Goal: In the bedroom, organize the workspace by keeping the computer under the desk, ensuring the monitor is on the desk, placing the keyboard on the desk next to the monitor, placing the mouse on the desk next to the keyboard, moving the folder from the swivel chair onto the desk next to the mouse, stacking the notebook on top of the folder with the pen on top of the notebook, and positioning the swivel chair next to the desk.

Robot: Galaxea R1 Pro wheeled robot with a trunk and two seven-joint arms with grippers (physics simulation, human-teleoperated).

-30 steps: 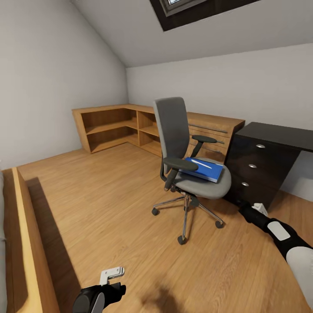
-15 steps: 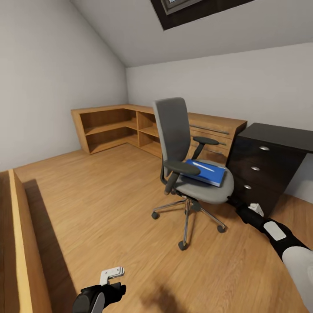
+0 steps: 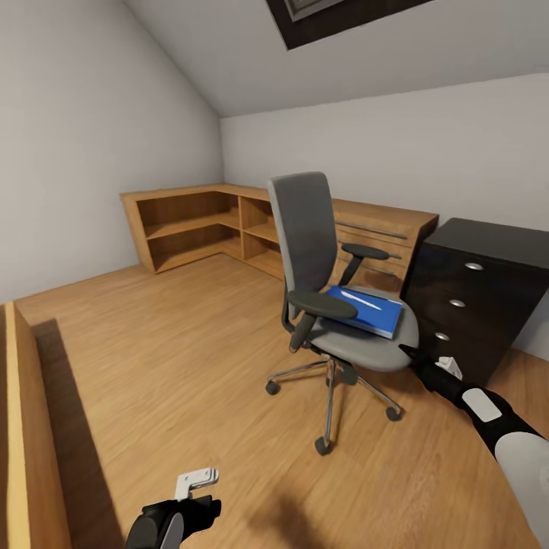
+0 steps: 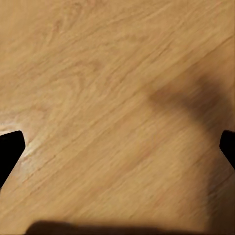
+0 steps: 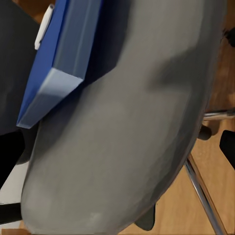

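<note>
The grey swivel chair [image 3: 305,229] stands mid-room on its chrome base. On its seat lies the blue folder [image 3: 367,311], with a slim white pen [image 3: 360,298] on top. My right gripper [image 3: 422,363] is open, level with the seat's right edge, a short way from it. In the right wrist view the right gripper [image 5: 117,147] faces the seat cushion [image 5: 137,147], with the folder's corner [image 5: 54,78] above it. My left gripper [image 3: 200,492] hangs low over the floor, and in the left wrist view the left gripper [image 4: 117,147] is open and empty. Computer, monitor, keyboard, mouse and notebook are out of view.
A black drawer unit [image 3: 473,305] with silver knobs stands right behind the chair. Low light-wood shelf units [image 3: 229,225] line the far corner under sloped grey walls. A wooden ledge [image 3: 30,442] runs along the left. Open wood floor [image 3: 175,358] spreads left of the chair.
The whole view has shifted slightly, so the camera has moved. My right gripper has edged closer to the seat's edge. The left gripper looks the same.
</note>
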